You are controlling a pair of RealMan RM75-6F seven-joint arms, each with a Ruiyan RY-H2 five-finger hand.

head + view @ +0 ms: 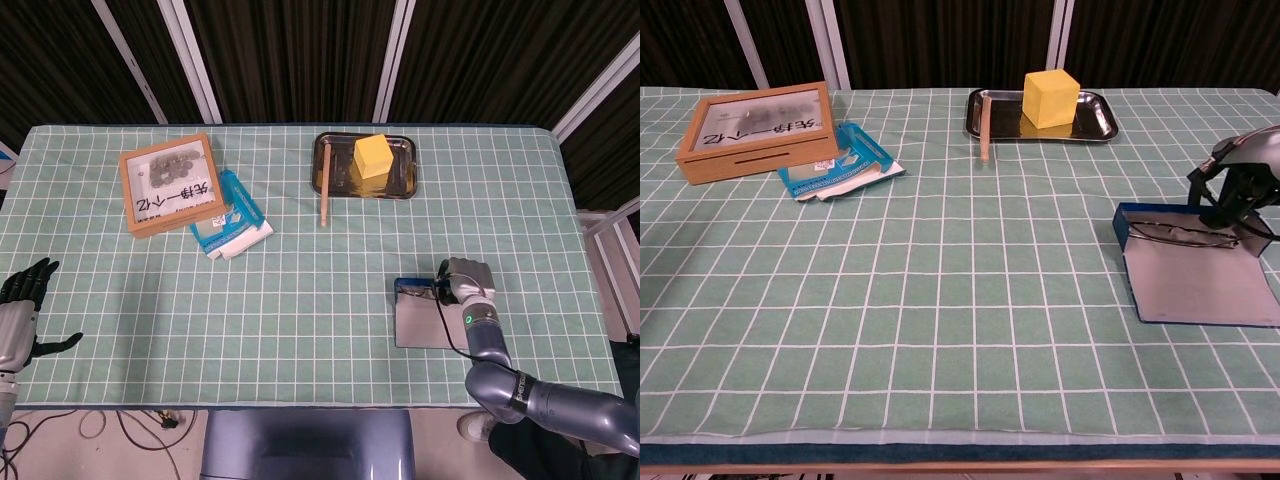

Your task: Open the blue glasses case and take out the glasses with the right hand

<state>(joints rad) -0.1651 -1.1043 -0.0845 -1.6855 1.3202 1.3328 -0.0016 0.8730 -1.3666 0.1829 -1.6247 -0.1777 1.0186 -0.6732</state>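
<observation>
The blue glasses case (pixel 1195 270) lies open at the right side of the bench (pixel 940 330), its grey lid flap spread flat toward the near edge and its shallow blue tray just behind. In the head view the case (pixel 420 312) sits low and right of centre in the frame. The glasses (pixel 1180 234) are still inside the tray, a thin dark frame lying across it.

The right hand (pixel 1238 180) is at the far right end of the tray, its dark fingers (pixel 1220 205) reaching down at the case; from here I cannot tell whether they have actually closed on the glasses' frame or on the case itself, or only touch one of them. From above, the right hand (pixel 466 281) shows as a grey knuckled block at the case's right edge.

The left hand (pixel 22 310) hangs at the left edge of the head view, over the bench's left end, holding nothing, fingers spread.

Toward the upper left of the bench stands a wooden framed box (pixel 758 131) with a blue packet (pixel 840 165) just beside it. At upper centre a metal tray (pixel 1080 125) carries a yellow block (pixel 1051 98), and a wooden stick (pixel 985 128) lies along the tray's left rim.
</observation>
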